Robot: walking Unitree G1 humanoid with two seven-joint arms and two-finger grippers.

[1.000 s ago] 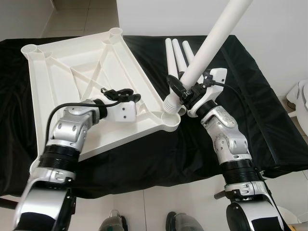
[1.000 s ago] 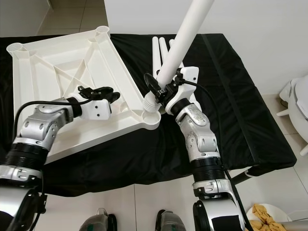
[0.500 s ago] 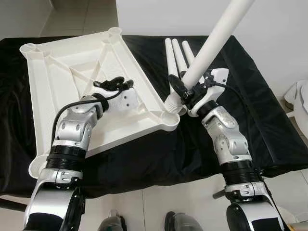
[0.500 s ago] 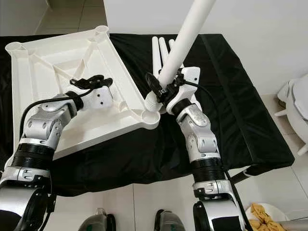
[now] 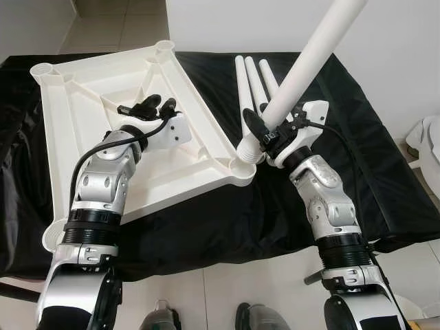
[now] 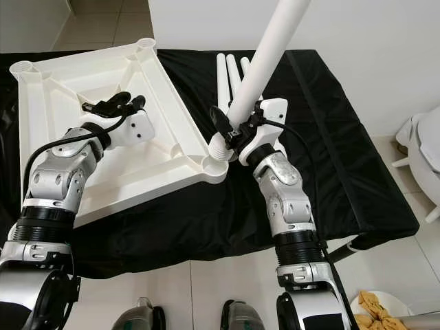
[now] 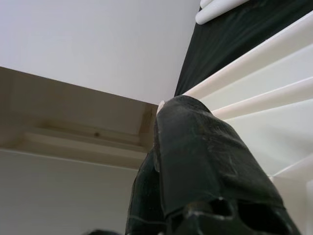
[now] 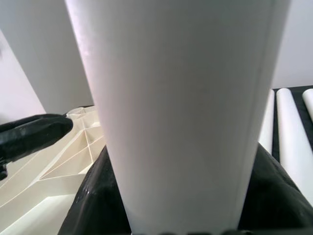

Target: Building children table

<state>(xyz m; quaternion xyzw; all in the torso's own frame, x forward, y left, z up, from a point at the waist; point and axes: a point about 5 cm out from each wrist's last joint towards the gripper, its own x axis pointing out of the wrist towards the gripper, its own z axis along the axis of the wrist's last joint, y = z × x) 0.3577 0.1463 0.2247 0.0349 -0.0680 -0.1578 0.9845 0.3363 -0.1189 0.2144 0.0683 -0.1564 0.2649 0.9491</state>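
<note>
A white plastic tabletop (image 5: pixel 82 124) lies upside down on the black-covered table, its ribs facing up. My right gripper (image 5: pixel 265 134) is shut on a long white leg (image 5: pixel 309 62) that slants up and to the right. The leg's threaded lower end meets the tabletop's near right corner socket (image 5: pixel 242 169). The right wrist view has the same leg (image 8: pixel 181 98) close up. My left gripper (image 5: pixel 146 106) hovers over the ribs near the tabletop's middle, fingers together and holding nothing. Its black fingers (image 7: pixel 195 161) loom large in the left wrist view. Three spare legs (image 5: pixel 249 75) lie side by side behind the right gripper.
The black cloth (image 5: pixel 357 137) covers the table to its front and right edges. A white rounded object (image 5: pixel 430 137) stands on the floor at the far right. A bowl with something yellow (image 6: pixel 377 306) sits on the floor at the lower right.
My left gripper has drawn back from the tabletop's near right part to over its middle ribs. The right gripper keeps the leg at the corner socket, almost unmoved.
</note>
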